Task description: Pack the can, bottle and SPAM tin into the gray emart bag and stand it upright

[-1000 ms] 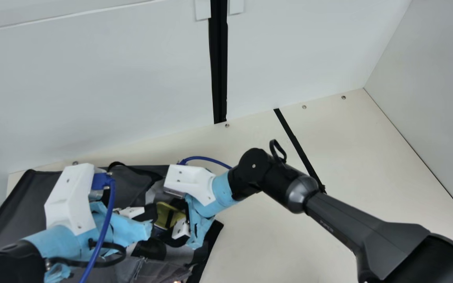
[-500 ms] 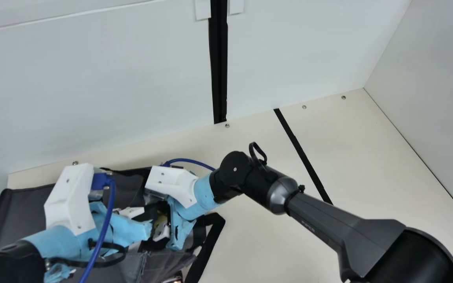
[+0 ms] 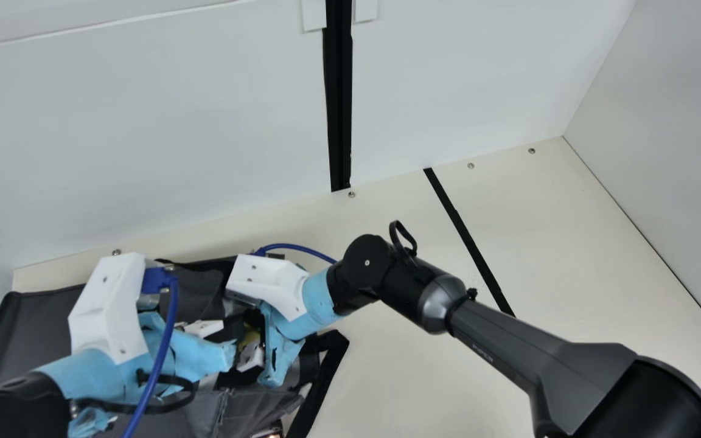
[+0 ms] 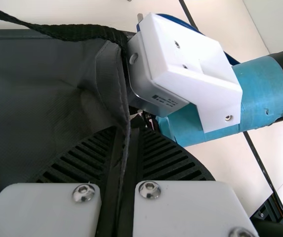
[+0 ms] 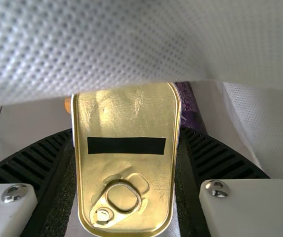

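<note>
SPAM tin [image 5: 126, 173] at 7 o'clock, main view, grasped btwn fingers of R gripper [image 3: 280, 359], ring-pull face toward R wrist cam, wht cloth [image 5: 131, 44] over far end. Purple item [image 5: 193, 111] behind. At tin's 8 o'clock, L gripper [image 3: 198, 356] clenched on edge of gray bag [image 3: 40, 340].
</note>
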